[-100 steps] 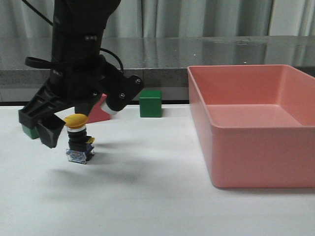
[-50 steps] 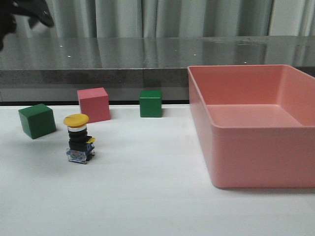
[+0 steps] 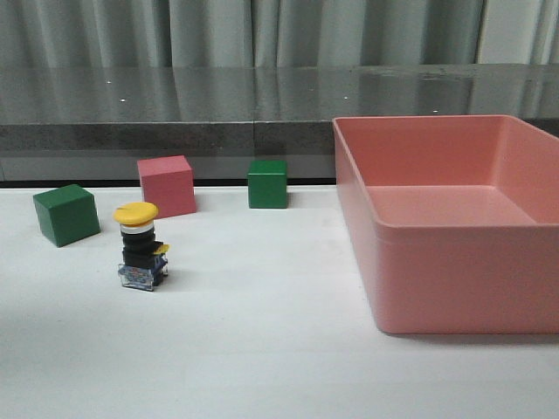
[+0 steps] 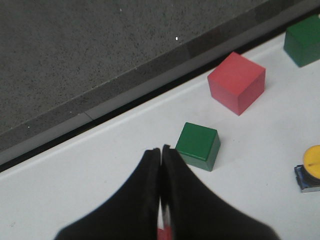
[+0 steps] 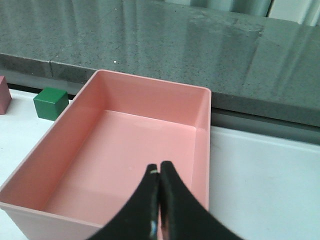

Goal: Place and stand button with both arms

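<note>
The button (image 3: 141, 245) stands upright on the white table at the left, yellow cap up, black body on its blue-clear block. Its cap also shows at the edge of the left wrist view (image 4: 313, 165). No arm shows in the front view. My left gripper (image 4: 161, 150) is shut and empty, held above the table near a green cube (image 4: 198, 145) and apart from the button. My right gripper (image 5: 159, 168) is shut and empty, held in front of the pink bin (image 5: 150, 95).
A green cube (image 3: 66, 214), a pink cube (image 3: 166, 185) and a second green cube (image 3: 267, 183) stand behind the button. The large pink bin (image 3: 437, 262) fills the right side of the table. A grey ledge runs behind the table.
The left arm, which stood over the button earlier, has lifted away up and to the left and left the front view. The button stays upright where it was.
</note>
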`<state>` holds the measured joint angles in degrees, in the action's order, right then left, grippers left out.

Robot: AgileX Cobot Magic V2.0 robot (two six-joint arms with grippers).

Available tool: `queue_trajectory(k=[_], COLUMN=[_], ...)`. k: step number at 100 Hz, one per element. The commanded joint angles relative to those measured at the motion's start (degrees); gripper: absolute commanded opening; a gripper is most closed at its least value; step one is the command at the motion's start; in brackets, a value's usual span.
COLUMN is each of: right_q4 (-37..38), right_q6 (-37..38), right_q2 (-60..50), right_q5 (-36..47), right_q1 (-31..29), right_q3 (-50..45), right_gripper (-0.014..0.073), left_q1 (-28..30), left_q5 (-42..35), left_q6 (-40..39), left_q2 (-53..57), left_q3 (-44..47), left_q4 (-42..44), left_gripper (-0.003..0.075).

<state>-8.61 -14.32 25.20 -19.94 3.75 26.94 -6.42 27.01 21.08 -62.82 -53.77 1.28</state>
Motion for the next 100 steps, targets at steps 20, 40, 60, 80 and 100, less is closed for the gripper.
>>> queue_trajectory(k=[20, 40, 60, 80, 100], right_q4=[-0.3, -0.3, -0.3, -0.3, -0.3], right_q6=[-0.2, -0.2, -0.2, -0.2, -0.2], right_q2=[0.1, 0.1, 0.1, 0.1, 0.1], right_q5=[4.0, 4.0, 4.0, 4.0, 4.0], right_q1=[-0.1, -0.1, -0.1, -0.1, -0.1], right_q3=[1.5, 1.5, 1.5, 1.5, 1.5], right_gripper=[-0.0062, -0.0062, -0.0062, -0.0062, -0.0062], left_q1=[0.1, 0.1, 0.1, 0.1, 0.1], left_q5=[-20.9, -23.6, -23.5, -23.3, -23.5], left_q6=[0.1, 0.1, 0.1, 0.1, 0.1], left_q2=[25.1, 38.4, 43.6, 43.5, 43.5], left_q3=[25.8, 35.9, 40.3, 42.3, 42.7], left_q4=[-7.1, -7.2, -7.4, -7.1, -7.1], left_gripper=[-0.0019, -0.002, -0.0019, -0.002, -0.0019])
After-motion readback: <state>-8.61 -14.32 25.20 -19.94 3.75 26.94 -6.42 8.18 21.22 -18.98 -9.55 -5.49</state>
